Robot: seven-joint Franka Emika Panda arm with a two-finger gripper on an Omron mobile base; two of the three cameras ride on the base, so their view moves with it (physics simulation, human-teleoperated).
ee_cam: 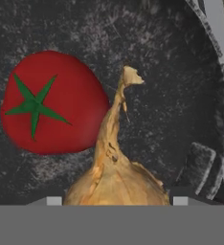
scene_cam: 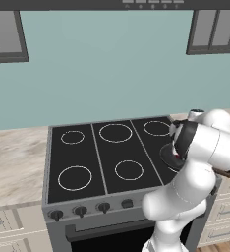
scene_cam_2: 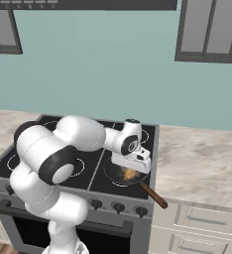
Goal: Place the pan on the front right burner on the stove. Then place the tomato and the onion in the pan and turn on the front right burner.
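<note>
The dark pan [ee_cam: 171, 72] sits on the front right of the stove [scene_cam_2: 95, 181], covering the front right burner; its brown handle [scene_cam_2: 155, 196] points to the front right. Inside it lies the red tomato [ee_cam: 51, 103] with its green star top. The tan onion [ee_cam: 116, 177] is beside the tomato, right under the hand and between the fingers. My gripper [ee_cam: 118, 167] hangs low over the pan [scene_cam_2: 119, 174], shut on the onion [scene_cam_2: 131, 173]. A light grey fingertip [ee_cam: 198, 165] shows on each side of the onion. From the left, the arm hides most of the pan [scene_cam: 167, 156].
A row of dark knobs [scene_cam_2: 118, 207] runs along the stove front below the pan. Light stone counter [scene_cam_2: 202, 163] flanks the stove on the right and counter [scene_cam: 14, 157] on the left. Other white burner rings [scene_cam: 75, 177] mark the black top. Cabinets hang above.
</note>
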